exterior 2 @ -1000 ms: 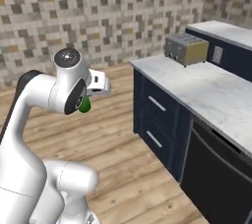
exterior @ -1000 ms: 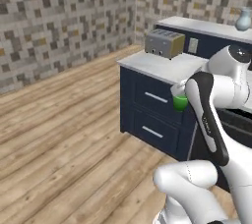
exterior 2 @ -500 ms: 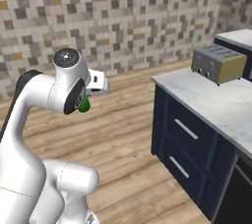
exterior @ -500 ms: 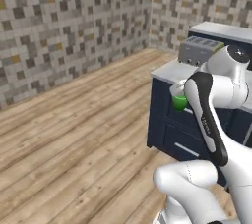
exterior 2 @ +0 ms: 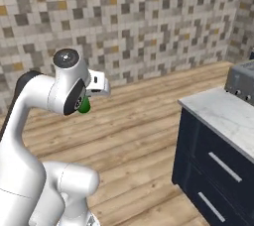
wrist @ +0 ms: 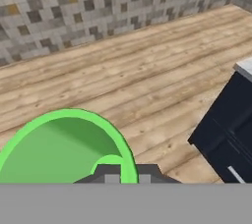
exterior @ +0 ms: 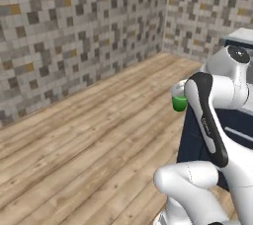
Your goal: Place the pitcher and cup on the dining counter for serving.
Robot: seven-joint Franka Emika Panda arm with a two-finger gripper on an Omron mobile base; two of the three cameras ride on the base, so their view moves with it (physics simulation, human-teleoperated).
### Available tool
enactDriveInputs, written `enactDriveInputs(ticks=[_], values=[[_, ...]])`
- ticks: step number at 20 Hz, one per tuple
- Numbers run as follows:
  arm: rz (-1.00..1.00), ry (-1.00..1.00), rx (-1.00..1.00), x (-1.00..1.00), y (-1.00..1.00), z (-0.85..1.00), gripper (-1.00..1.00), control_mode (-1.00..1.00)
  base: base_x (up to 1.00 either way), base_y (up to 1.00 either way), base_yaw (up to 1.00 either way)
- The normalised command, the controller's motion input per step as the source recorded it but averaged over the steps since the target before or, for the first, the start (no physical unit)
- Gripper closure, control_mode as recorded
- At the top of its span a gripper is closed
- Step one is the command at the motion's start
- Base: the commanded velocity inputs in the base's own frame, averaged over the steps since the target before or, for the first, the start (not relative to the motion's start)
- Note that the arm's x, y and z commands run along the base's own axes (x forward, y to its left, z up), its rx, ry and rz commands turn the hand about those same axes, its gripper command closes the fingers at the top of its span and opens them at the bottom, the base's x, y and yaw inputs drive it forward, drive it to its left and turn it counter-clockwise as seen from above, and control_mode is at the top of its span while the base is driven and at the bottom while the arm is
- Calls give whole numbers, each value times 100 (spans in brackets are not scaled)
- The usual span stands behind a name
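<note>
The small bright green cup [exterior: 179,103] hangs in the air in front of the arm, above the wooden floor. My gripper [wrist: 123,171] is shut on the cup, whose open rim [wrist: 64,144] takes up the lower left of the hand view. From the right base camera the cup [exterior 2: 85,105] peeks out under the white hand. The pitcher and the dining counter are out of view.
A navy drawer cabinet with a marble top [exterior 2: 221,116] stands to the right, with a toaster [exterior 2: 241,79] at its far end. Its dark side [exterior: 197,135] sits just behind the arm. Wooden floor [exterior: 89,135] runs to the mosaic tile walls [exterior: 74,31].
The whole picture has swung, so the base has turned: the cabinet and toaster slid toward the right edge and more wall and floor show. The cup stays held the same way.
</note>
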Motion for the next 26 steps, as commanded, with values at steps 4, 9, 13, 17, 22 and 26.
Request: enactDriveInputs(ticks=[4, 9, 13, 17, 22, 26], values=[[0, 0, 0, 0, 0, 0, 100, 100, 100, 6, 0], [0, 0, 0, 0, 0, 0, 100, 100, 100, 2, -16], [0, 0, 0, 0, 0, 0, 100, 100, 100, 18, -28], [0, 0, 0, 0, 0, 0, 100, 100, 100, 33, -30], [0, 0, 0, 0, 0, 0, 100, 100, 100, 29, -36], [0, 0, 0, 0, 0, 0, 100, 100, 100, 16, -39]])
